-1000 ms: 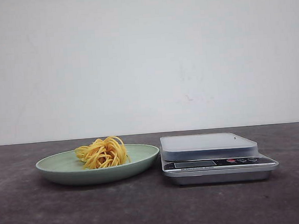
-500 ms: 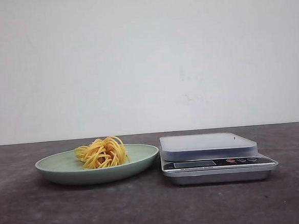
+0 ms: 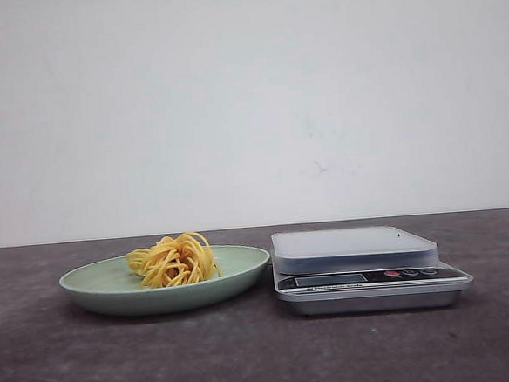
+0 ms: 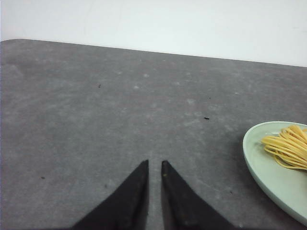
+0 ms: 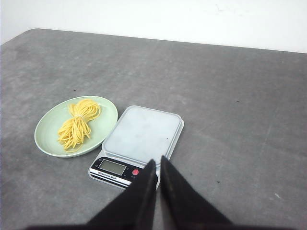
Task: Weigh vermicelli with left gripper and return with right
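Observation:
The vermicelli is a small yellow nest lying in the middle of a pale green plate, left of a silver kitchen scale whose platform is bare. Neither gripper appears in the front view. In the left wrist view my left gripper hangs over bare table, its dark fingers nearly touching with nothing between them, and the plate with the vermicelli lies off to its side. My right gripper hovers near the scale, fingers together and empty, looking down on the plate and vermicelli.
The dark grey tabletop runs back to a white wall. The scale's display and red button face the robot. Plate and scale sit almost touching each other.

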Robot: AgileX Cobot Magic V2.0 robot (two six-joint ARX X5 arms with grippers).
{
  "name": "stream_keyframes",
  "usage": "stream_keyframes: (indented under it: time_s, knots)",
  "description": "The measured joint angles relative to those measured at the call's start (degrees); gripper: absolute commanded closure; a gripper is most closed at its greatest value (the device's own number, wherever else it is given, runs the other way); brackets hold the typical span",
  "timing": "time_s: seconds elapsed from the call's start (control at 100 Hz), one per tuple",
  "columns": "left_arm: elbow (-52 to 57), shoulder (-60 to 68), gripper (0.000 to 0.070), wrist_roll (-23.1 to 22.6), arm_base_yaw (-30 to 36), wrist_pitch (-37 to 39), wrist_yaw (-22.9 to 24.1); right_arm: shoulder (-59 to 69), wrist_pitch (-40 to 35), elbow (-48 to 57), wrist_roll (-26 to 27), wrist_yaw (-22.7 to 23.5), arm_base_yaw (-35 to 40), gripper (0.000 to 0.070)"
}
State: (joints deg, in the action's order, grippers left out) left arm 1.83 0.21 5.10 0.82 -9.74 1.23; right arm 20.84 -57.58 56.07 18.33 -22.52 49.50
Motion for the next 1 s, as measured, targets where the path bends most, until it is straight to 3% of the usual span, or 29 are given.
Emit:
stream_keyframes:
  time_s: [1.0]
  knots:
    - [0.0,0.1,0.0689,0.0,0.1,-0.8,-0.1,0.0,0.0,0.0,0.0,0.0,0.0,0.0694]
